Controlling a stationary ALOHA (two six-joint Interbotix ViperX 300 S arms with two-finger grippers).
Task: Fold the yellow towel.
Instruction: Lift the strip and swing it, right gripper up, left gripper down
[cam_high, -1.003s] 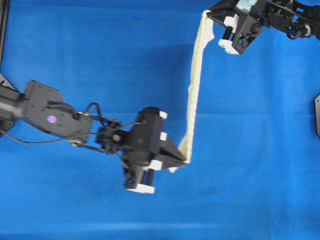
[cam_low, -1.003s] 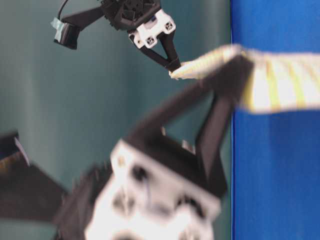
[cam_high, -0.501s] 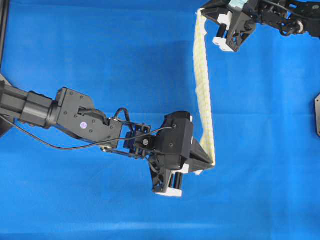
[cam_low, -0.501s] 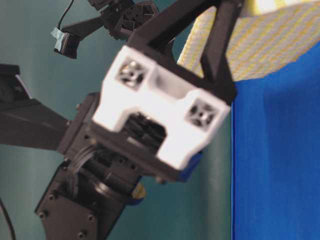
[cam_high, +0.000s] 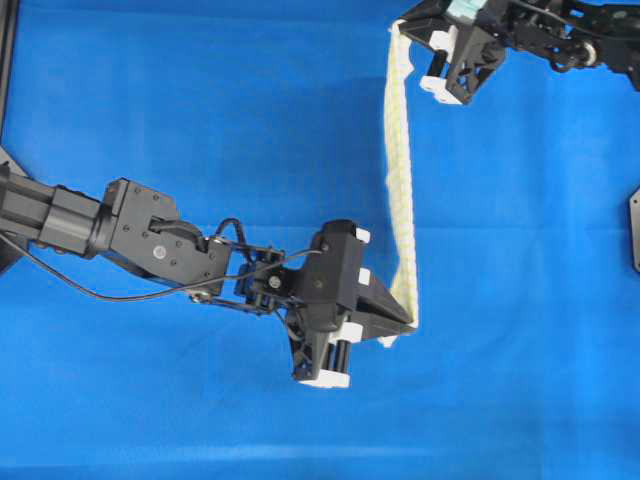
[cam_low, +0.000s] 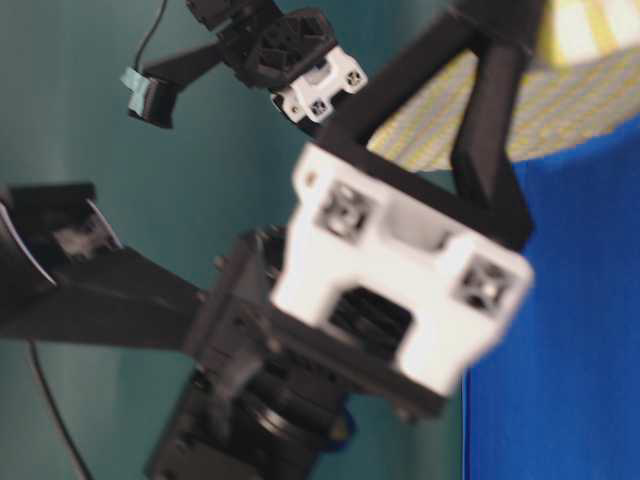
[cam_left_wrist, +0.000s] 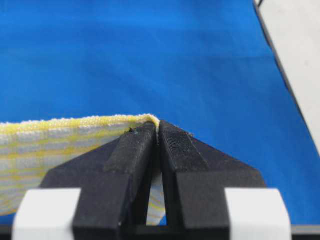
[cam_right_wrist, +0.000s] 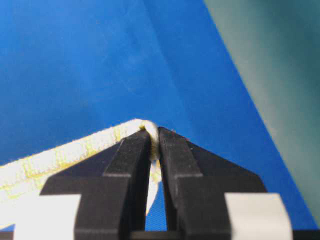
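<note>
1. Yellow towel: thin checked cloth with a yellow hem, lifted off the blue table cover and hanging as a narrow band strung between the two grippers. From above it shows nearly edge-on.

2. Left gripper: jaws clenched on one corner of the towel. The wrist view has the hem emerging right at the fingertips, with the rest of the cloth trailing off to one side of the jaws and a little showing in the slot behind them.

3. Right gripper: jaws likewise clamped on the opposite corner. Its wrist view shows the hem pinched at the very tips, the cloth falling away to one side.

4. Change over the last second: the left gripper swung its corner outward, then drew back a little, so the band now hangs closer to straight beneath the right gripper's corner. The right gripper shifted only slightly. Both grips held throughout.

5. Reading for the task: the towel looks spread and airborne, not yet folded. I judge this a carrying or laying-out step; the fold still needs the cloth lowered and an edge brought over.
</note>
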